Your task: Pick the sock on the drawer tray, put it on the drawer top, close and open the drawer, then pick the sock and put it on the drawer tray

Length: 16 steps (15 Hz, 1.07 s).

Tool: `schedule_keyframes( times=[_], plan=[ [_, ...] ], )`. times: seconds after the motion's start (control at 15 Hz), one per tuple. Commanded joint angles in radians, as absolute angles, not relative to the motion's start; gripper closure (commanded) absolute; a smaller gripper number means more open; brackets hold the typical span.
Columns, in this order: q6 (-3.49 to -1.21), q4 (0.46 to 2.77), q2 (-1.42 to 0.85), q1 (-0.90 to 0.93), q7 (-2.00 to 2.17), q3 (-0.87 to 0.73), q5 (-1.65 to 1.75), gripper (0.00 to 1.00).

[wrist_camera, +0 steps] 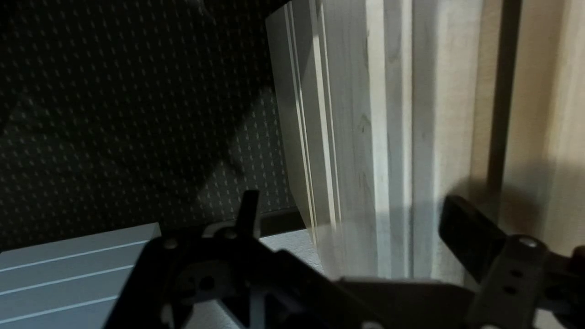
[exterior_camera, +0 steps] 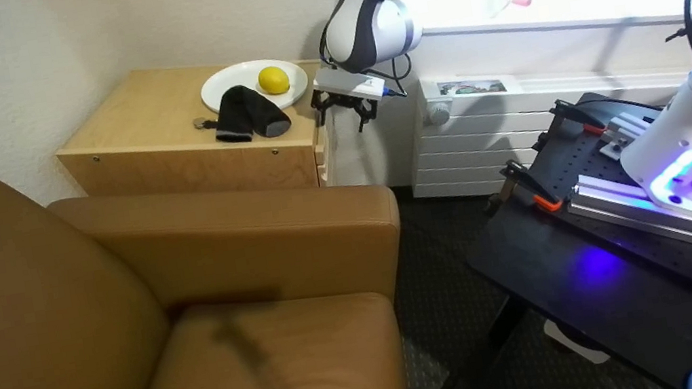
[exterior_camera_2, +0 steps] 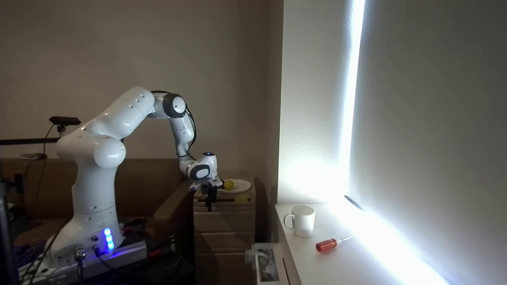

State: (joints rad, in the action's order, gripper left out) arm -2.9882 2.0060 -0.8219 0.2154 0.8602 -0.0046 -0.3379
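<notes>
The black sock [exterior_camera: 235,109] lies folded on the drawer top [exterior_camera: 154,106], partly over the near rim of a white plate. My gripper [exterior_camera: 342,121] points down at the cabinet's front end, just past the top's edge. Its jaws stand wide apart with nothing between them. In the wrist view the gripper [wrist_camera: 349,204] straddles the edges of the wooden fronts, one finger [wrist_camera: 470,237] over the wood near a dark slot. Contact I cannot tell. The drawer [exterior_camera_2: 225,206] looks shut or nearly so. The drawer tray is hidden.
A white plate [exterior_camera: 221,93] with a yellow fruit [exterior_camera: 273,80] shares the cabinet top. A small metal tag [exterior_camera: 200,123] lies beside the sock. The couch arm [exterior_camera: 240,220] stands close in front of the cabinet, and a white radiator [exterior_camera: 481,133] is to its right.
</notes>
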Motion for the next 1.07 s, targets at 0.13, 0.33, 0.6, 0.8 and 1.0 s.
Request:
schedule_keyframes(
  times=[0.13, 0.33, 0.6, 0.8, 1.0],
  plan=[
    [-3.051, 2.081, -0.732, 0.142, 0.797, 0.072, -0.374, 0.0],
    [-2.985, 2.004, -0.822, 0.218, 0.852, -0.007, -0.348, 0.0],
    [-2.985, 2.004, -0.822, 0.218, 0.852, -0.007, -0.348, 0.0],
    [-3.105, 2.035, -0.788, 0.148, 0.836, 0.069, -0.401, 0.0],
    [-3.188, 2.095, -0.732, 0.061, 0.8, 0.151, -0.453, 0.0]
  ],
)
